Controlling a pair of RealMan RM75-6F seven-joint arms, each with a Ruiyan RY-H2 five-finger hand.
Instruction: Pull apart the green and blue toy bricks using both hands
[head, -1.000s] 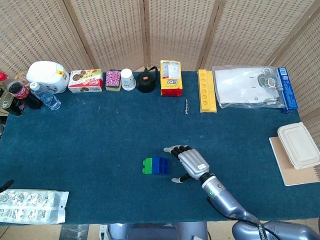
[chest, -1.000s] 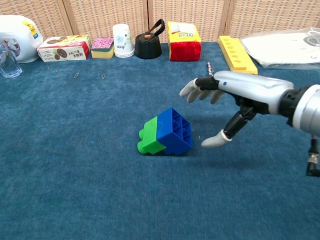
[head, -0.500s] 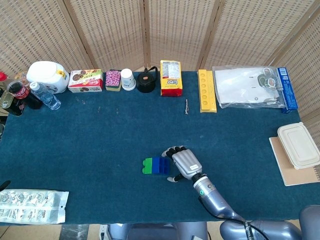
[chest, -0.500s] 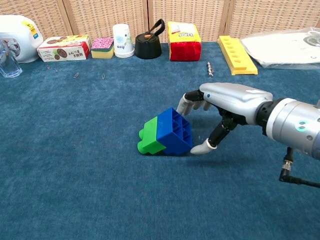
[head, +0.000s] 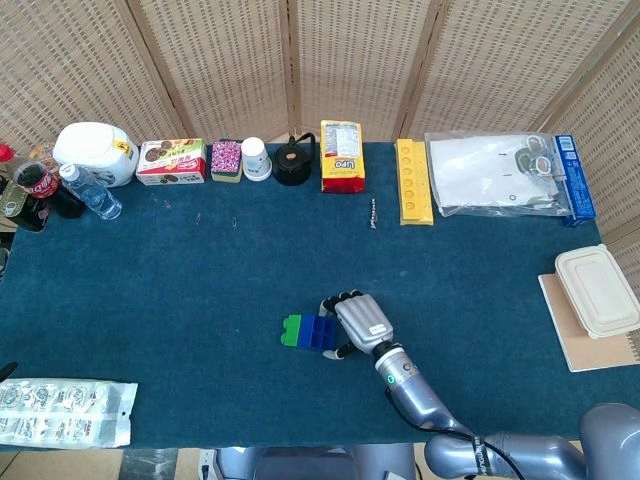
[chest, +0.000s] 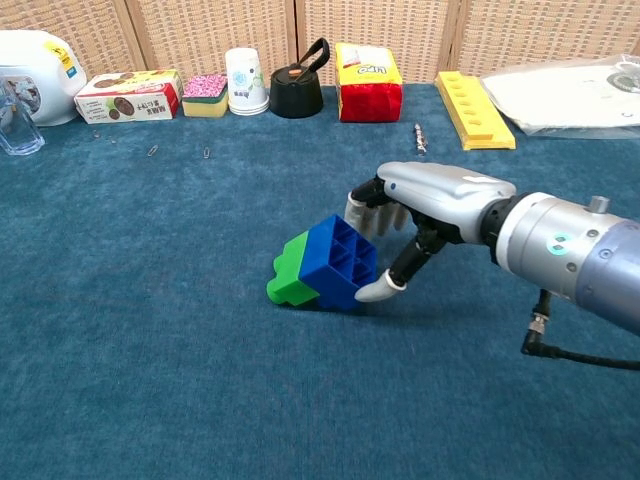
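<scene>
- Fingertips (chest: 372, 291) of the right hand (chest: 425, 205) wrap the blue brick (chest: 338, 262): the thumb tip presses its lower near corner, while the other fingers curl over its far top edge. Whether that amounts to a firm grip or only contact is hard to judge, since the far-side fingers are partly hidden.
- Blue and green bricks remain joined; the green brick (chest: 292, 275) sticks out on the side away from the hand, and the pair rests tilted on the blue tablecloth (chest: 150, 330), near the middle of its front half.
- Progress looks early: one hand has reached the bricks, no separation has begun, and the left hand shows only as a dark tip at the head view's left edge. It would need to take the green brick before any pull.
- From the head view, the right hand (head: 358, 321) covers the blue brick's (head: 320, 331) right end and the green brick (head: 291, 330) lies flat-looking to its left, with the back-row clutter well apart.
- Only the chest view reveals the tilt and the open underside cells of the blue brick.
</scene>
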